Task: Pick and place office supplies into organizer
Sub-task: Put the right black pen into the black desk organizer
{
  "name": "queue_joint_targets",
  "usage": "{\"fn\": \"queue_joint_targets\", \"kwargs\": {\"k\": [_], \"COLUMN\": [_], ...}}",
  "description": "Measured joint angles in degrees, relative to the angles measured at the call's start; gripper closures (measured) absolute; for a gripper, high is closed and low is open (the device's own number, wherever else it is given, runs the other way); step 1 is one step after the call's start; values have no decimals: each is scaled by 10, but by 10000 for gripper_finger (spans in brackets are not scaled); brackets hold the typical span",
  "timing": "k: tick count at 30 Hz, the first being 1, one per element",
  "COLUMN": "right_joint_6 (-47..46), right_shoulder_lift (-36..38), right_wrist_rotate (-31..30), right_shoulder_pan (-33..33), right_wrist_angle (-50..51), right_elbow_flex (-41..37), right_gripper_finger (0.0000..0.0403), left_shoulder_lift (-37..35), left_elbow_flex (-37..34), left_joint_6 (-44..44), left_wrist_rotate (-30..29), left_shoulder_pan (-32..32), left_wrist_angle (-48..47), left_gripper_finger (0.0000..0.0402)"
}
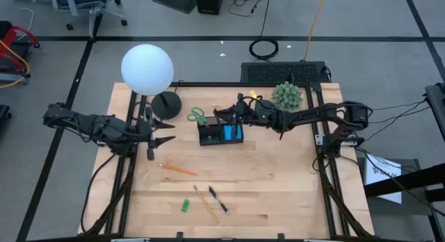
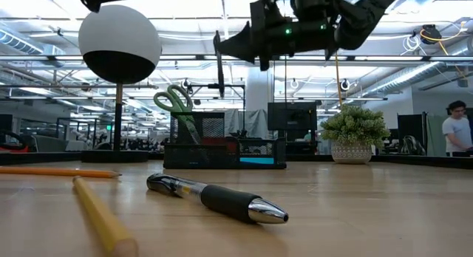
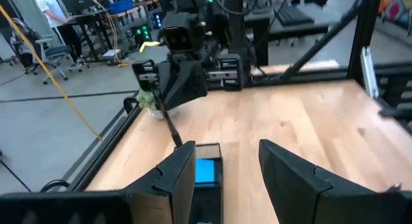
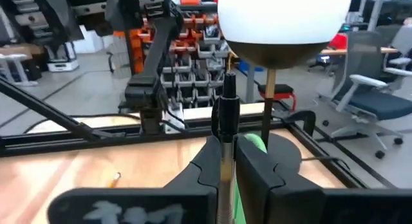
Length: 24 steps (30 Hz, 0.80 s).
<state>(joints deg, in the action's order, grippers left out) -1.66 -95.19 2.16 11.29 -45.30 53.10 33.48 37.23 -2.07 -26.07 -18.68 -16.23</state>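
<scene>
The right gripper (image 1: pixel 238 111) pinches a dark pen (image 2: pixel 219 63) upright above the black organizer (image 1: pixel 221 135), seemingly to drop it in. The left gripper (image 1: pixel 165 131), left of the organizer, waits with fingers apart, empty. In front of the organizer lie two pencils (image 1: pixel 177 170), one pen (image 1: pixel 217 199) and one green eraser (image 1: pixel 185 206).

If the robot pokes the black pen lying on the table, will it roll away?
Probably a little. The pen looks round and lies flat on the smooth wooden table, so a sideways push would likely roll it. Its rubbery-looking dark grip may slow it. It looks stiff, so it should not bend when picked up, though the shiny tip could be slippery.
</scene>
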Motion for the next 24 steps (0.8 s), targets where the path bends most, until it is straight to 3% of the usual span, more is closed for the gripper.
{"fn": "queue_joint_targets", "kwargs": {"k": [5, 10, 24], "right_joint_6": [-4, 6, 0], "right_shoulder_lift": [-36, -61, -71], "right_wrist_rotate": [53, 69, 69], "right_shoulder_pan": [21, 27, 49], "right_wrist_angle": [-15, 2, 35], "right_elbow_flex": [34, 65, 63], "right_gripper_finger": [383, 383, 383], "left_shoulder_lift": [3, -3, -3], "left_elbow_flex": [0, 0, 0], "left_joint_6": [-17, -34, -112], "left_wrist_rotate": [-4, -5, -30], "left_shoulder_pan": [0, 0, 0], "left_wrist_angle": [16, 30, 58], "left_gripper_finger": [229, 229, 229]}}
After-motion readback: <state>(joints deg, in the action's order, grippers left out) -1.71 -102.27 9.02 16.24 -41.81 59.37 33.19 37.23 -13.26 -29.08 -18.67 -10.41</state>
